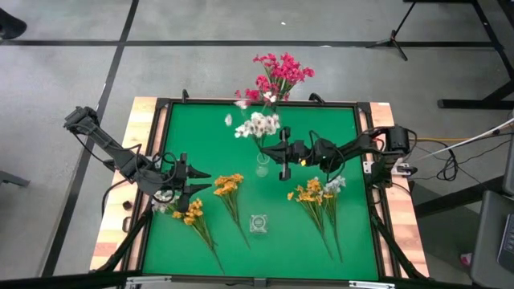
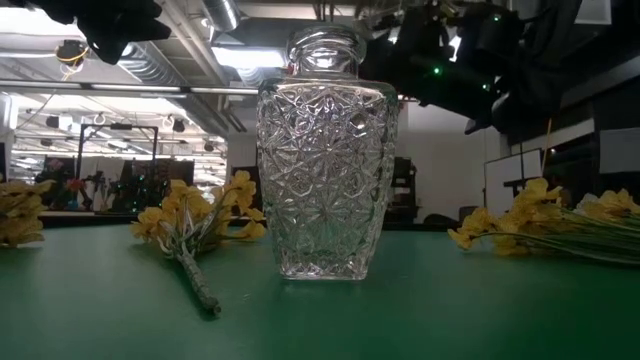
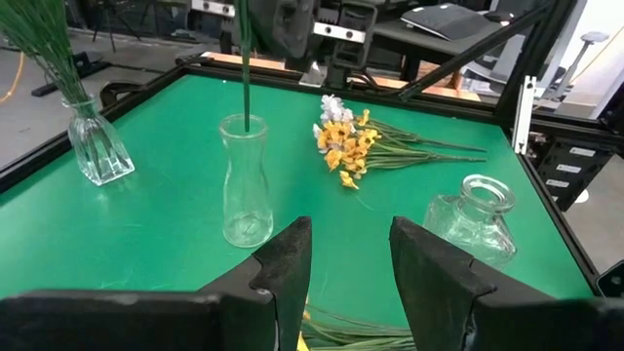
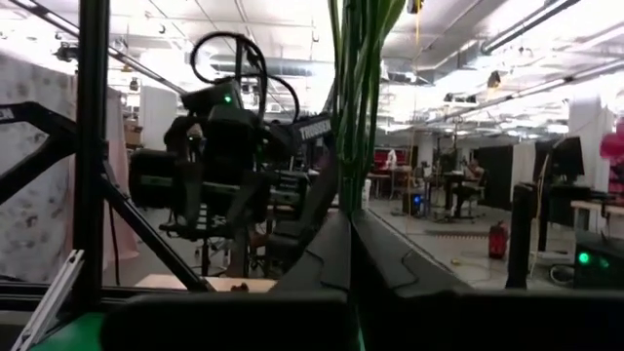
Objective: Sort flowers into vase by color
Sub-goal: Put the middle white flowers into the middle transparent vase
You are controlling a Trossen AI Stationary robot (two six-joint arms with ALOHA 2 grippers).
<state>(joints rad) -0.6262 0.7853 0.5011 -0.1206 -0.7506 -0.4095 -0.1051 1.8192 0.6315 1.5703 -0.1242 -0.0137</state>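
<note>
Could not see blossoms on green stems (image 4: 356, 97) from right wrist view; cut off by frame top. Low view: cut-glass vase (image 2: 325, 170) hid table centre behind it, yellow flowers (image 2: 560, 225) cut by right edge. Left wrist view: pink-flower vase (image 3: 93, 146) showed stems only.

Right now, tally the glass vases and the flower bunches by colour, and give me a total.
Glass vases: 3
Pink bunches: 1
White bunches: 3
Yellow-orange bunches: 3
Total: 10
</note>
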